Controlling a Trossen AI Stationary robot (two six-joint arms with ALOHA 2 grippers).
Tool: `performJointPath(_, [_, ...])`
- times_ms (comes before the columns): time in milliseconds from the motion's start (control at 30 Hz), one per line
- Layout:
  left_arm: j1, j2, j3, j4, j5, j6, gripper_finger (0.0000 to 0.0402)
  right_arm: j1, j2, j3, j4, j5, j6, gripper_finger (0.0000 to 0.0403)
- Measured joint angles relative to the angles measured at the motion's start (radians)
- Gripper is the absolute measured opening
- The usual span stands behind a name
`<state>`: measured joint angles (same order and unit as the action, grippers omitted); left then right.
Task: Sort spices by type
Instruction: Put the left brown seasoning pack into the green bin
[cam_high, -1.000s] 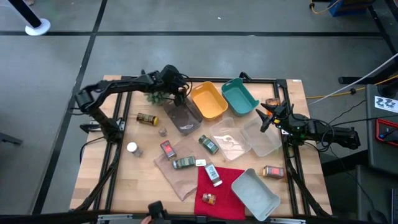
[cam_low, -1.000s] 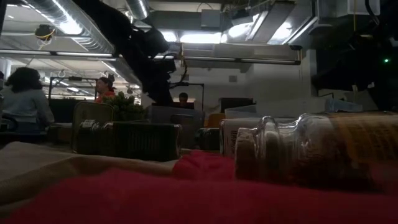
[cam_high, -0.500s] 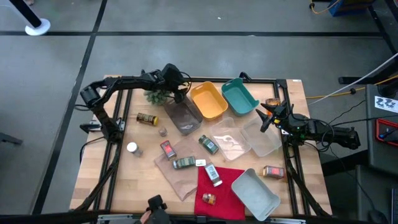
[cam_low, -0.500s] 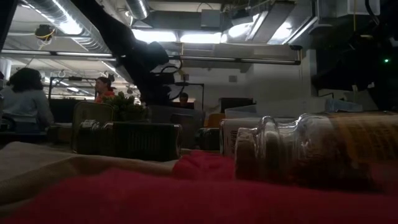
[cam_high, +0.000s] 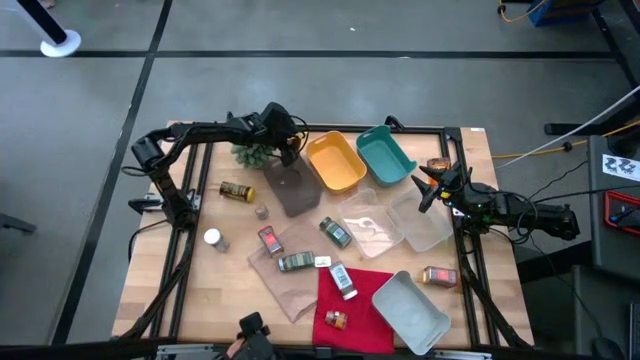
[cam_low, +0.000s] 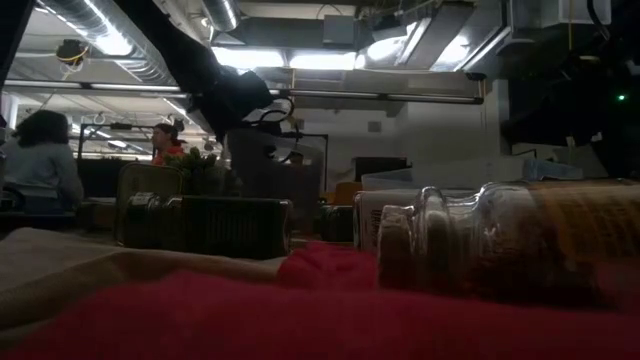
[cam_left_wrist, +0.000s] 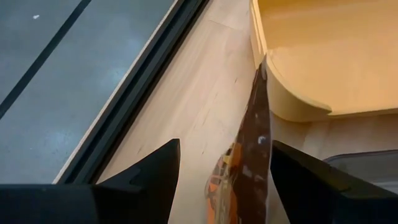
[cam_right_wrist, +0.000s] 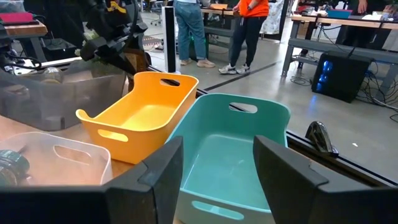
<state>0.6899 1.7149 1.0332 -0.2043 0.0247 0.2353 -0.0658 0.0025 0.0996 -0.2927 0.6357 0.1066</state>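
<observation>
Because the left gripper looks clamped on a brown spice packet by the smoky tray, the hold is where I would expect trouble. The tray is tilted off the table at the far side, and a pinch on one rim could let it swing or slip out.

Starting at the left, the white-capped jar and the yellow-capped brown jar lie loose on the wood. The brown jar is near the packet's path, so a low sweep could send it rolling. The spiky plant sits just beside the gripper and could be knocked over. To the other side, the yellow tray is very close to the held packet, and a sideways move might shove it.

Further right, the rest of the spices are scattered across the middle and none is clearly sorted yet: a red tin, a green-capped jar and another tin near the right edge. A dropped packet would land among them.

The right gripper waits at the right edge with its fingers apart and empty — little risk there.
</observation>
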Motion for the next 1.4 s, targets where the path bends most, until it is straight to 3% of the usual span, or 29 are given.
performJointPath(200, [-0.001, 0.001, -0.002, 0.0, 0.001, 0.0, 0.0178, 0.0, 0.0, 0.0, -0.001, 0.0, 0.0, 0.0193])
performJointPath(667, [-0.001, -0.002, -0.002, 0.004, 0.001, 0.006, 0.0008, 0.0, 0.0, 0.0, -0.001, 0.0, 0.0, 0.0193])
performJointPath(1000, [-0.001, -0.006, 0.07, -0.008, 0.002, 0.02, 0.0002, 0.0, 0.0, 0.0, -0.001, 0.0, 0.0, 0.0193])
performJointPath(1400, [-0.011, -0.007, 0.327, -0.182, 0.002, 0.041, 0.0, 0.0, 0.0, 0.0, -0.001, 0.0, 0.0, 0.0193])
